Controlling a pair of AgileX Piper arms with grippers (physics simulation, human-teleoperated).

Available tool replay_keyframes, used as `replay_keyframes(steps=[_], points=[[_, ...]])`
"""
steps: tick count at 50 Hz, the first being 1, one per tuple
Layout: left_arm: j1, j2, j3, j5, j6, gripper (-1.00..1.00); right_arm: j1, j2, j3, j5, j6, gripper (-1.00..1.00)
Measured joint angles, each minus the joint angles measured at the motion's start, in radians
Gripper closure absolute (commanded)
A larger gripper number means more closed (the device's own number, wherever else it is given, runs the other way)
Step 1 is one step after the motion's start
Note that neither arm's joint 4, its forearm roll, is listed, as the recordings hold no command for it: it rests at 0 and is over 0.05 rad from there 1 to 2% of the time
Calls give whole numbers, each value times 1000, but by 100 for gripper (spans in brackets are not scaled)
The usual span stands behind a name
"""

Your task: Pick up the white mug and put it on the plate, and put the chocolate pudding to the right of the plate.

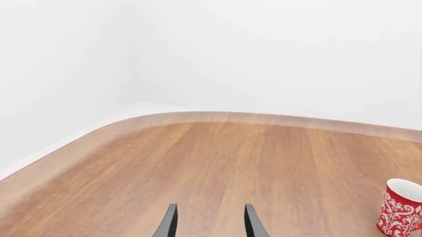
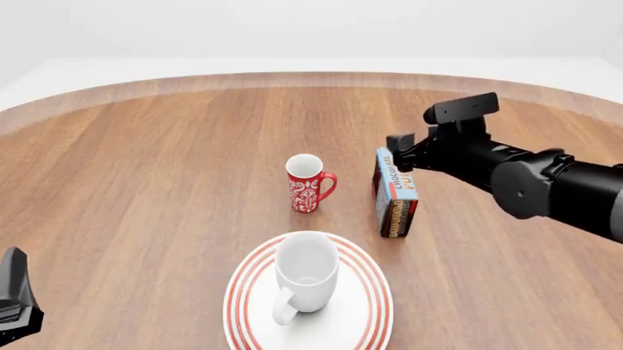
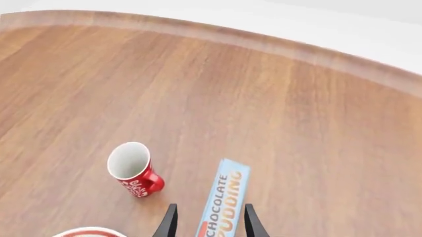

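Observation:
The white mug [image 2: 306, 271] stands upright on the red-ringed plate [image 2: 374, 310] at the front middle, handle toward me. A sliver of that plate [image 3: 89, 232] also shows in the right wrist view. The chocolate pudding [image 2: 395, 191] carton rests on the table behind and to the right of the plate, blue face up. My right gripper [image 2: 400, 156] is over its far end, open, with a finger on each side of the carton [image 3: 226, 195] and a gap at one side. My left gripper [image 1: 209, 224] is open and holds nothing, low at the front left corner [image 2: 14, 306].
A red mug with white pattern [image 2: 308, 183] stands upright just left of the carton and behind the plate; it also shows as the red mug [image 3: 135, 173] and the red mug [image 1: 400, 207] in the wrist views. The table's curved far edge [image 2: 311, 76] runs along the back.

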Motion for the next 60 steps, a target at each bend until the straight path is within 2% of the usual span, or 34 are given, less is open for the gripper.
replay_keyframes(steps=[60], points=[[0,0,1,2,-5,-100,-21,125,-24,-29,-5,-100]])
